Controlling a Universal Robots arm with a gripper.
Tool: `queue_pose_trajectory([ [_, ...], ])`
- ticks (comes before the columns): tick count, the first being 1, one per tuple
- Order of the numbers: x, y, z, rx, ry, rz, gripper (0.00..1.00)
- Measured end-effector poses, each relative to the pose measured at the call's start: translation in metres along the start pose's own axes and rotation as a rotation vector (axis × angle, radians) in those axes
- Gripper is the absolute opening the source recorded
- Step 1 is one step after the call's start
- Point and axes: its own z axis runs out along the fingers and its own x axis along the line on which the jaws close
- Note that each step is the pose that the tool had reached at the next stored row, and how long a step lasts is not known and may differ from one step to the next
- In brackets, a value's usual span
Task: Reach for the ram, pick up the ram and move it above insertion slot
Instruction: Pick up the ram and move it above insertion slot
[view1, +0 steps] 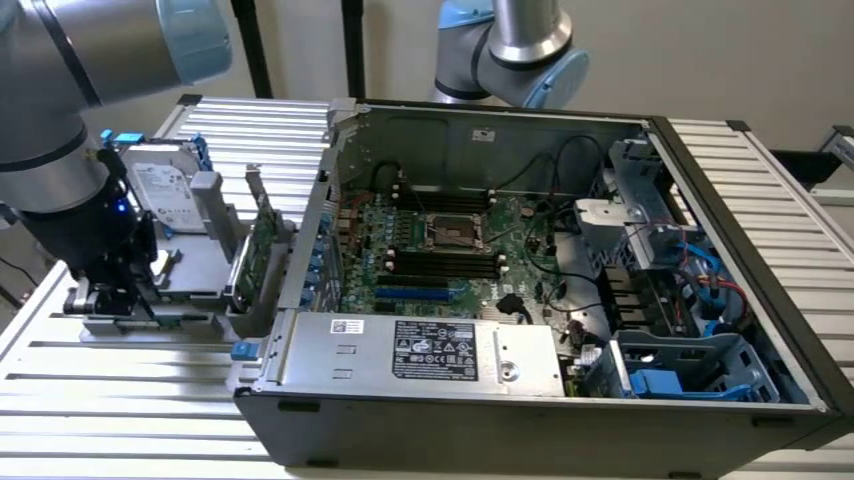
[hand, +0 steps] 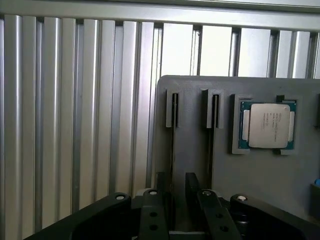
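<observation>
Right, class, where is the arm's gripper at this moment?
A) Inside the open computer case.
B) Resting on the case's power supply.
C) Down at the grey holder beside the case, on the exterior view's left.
C: the gripper is low over the grey holder, outside the computer case. In the wrist view, the holder's slots lie just ahead of it.

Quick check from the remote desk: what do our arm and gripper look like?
The arm has silver-grey tubular links with pale blue joint caps and a black wrist section. The gripper is matt black, with angular linkage bars fastened by small silver screws.
</observation>
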Motion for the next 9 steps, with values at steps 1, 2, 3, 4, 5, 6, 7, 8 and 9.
queue_pose_trajectory([
  [1,0.0,-0.0003,0.0006,-0.0006,0.0,0.0,0.31],
  [2,0.001,-0.0006,0.0013,-0.001,-0.0001,0.0,0.31],
  [3,0.001,-0.001,0.002,-0.0012,-0.0001,0.001,0.31],
  [4,0.001,-0.0012,0.0031,-0.0014,-0.0001,0.001,0.31],
  [5,0.001,-0.0013,0.0045,-0.0015,-0.0001,0.001,0.31],
  [6,0.001,-0.0015,0.0063,-0.0014,-0.0002,0.001,0.31],
  [7,0.001,-0.0016,0.008,-0.0015,-0.0001,0.001,0.31],
  [8,0.001,-0.0016,0.01,-0.0014,-0.0002,0.001,0.31],
  [9,0.001,-0.0017,0.0118,-0.0015,-0.0001,0.001,0.31],
])
